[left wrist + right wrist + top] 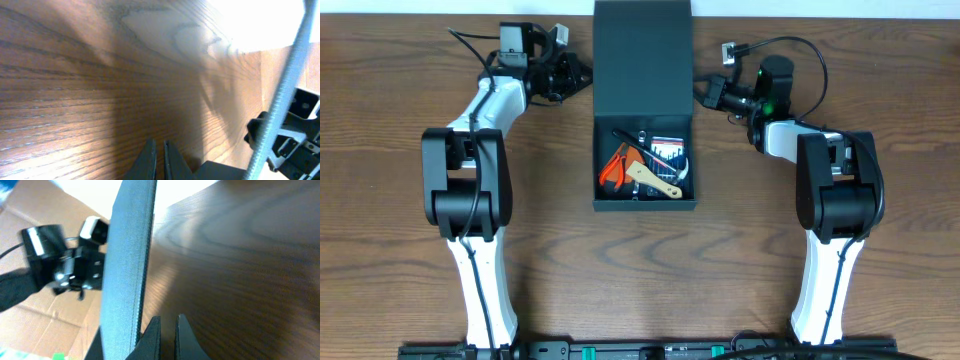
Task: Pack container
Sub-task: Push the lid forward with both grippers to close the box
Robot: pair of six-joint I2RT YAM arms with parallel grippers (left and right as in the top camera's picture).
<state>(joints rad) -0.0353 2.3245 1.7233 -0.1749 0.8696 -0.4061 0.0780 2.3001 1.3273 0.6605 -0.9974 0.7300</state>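
Brown wooden table (400,150) beneath. Dark teal container (646,205) between the grippers, lid (642,60) swung open, its edge just beside the right gripper (167,335). Fingers of both right and left gripper (159,160) slightly open, empty. Orange-handled pliers (613,170) and other tools already inside; probably only closing the lid left.
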